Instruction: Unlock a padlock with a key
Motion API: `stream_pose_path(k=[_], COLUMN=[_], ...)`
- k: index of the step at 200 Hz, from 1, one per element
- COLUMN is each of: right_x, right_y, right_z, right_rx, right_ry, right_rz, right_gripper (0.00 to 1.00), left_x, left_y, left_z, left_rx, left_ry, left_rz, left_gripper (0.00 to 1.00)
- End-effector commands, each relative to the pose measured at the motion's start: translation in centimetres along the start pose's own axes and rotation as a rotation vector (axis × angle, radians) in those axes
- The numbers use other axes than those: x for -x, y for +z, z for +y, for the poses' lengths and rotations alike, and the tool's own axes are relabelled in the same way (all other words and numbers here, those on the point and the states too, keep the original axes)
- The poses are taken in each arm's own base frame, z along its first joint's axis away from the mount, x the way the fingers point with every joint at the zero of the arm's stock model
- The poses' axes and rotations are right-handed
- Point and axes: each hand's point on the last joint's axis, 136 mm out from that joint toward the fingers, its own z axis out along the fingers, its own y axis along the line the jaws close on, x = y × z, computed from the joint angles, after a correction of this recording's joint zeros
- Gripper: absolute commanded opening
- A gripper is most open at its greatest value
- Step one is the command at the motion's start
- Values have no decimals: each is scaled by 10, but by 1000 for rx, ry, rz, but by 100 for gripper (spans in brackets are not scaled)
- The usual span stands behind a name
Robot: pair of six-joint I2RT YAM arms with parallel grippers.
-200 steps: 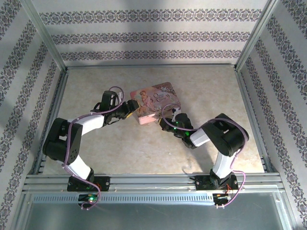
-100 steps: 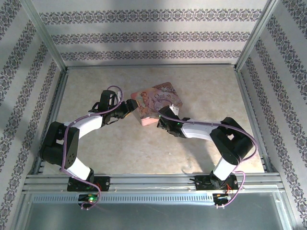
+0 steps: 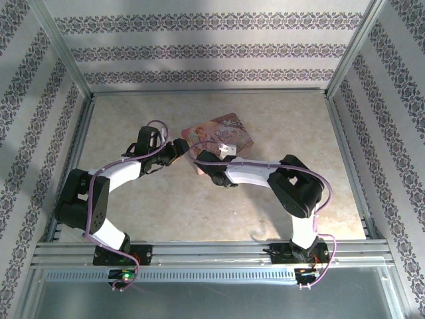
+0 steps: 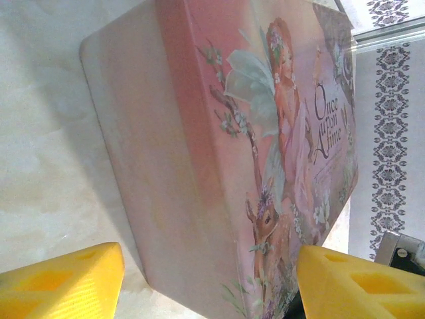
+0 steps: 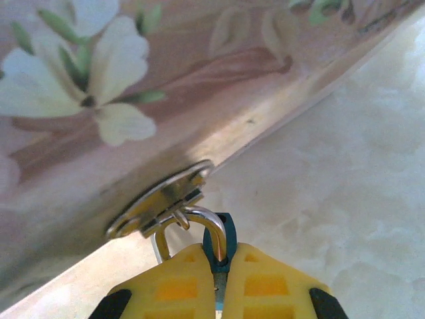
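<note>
1. Step in hand, by judgement: steadying the lock before any key work. Right gripper (image 5: pixel 220 259) pressed together on the blue body of the padlock (image 5: pixel 228 234), which sits pinched right between its fingertips.
2. Just ahead of those fingertips, the thin silver shackle (image 5: pixel 211 226) hooked through the metal hasp (image 5: pixel 159 203) on the wall of the pink tin (image 5: pixel 133 100). Looks not yet unlocked.
3. Left gripper (image 4: pixel 209 282) spread wide, holding nothing. Near corner of the tin lies between its two yellow fingers (image 4: pixel 60 282); touching or not, cannot tell.
4. Next move probably calls for the key, brought to the keyhole of the pinched body. Cannot tell where the key is now, nor which way the keyhole faces, since the pads cover the body. May need a new grip first.
5. Against one second ago, in the top view: right gripper (image 3: pixel 204 166) has turned nearly in place at the near wall of the tin, with the forearm now stretched out almost level. Left gripper nearly in the same place. Tin turned a little.
</note>
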Motion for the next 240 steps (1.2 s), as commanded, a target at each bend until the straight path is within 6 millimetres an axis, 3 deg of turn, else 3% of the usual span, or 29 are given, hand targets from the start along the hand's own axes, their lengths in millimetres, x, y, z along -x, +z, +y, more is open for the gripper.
stream_pose_path(k=[1,77,166,240], right_x=[8,0,-1,-12], right_y=[-3,1,-4,-15], right_z=[-14,11,22,40], right_rx=[-119,-176,-142,51], right_ry=[-76,-167,-193,-214], right_rz=[-67,-63,-56,2], right_gripper=[0,0,29,70], left_x=[7,6,7,9], left_y=[-8,-8,-10,-14], left_z=[-4,-2,-4,-2], left_rx=[-19,-18,-17,-6], left_ry=[16,8,13,14], left_rz=[-37,-40,-45,-51], left_gripper=[69,69,69,69])
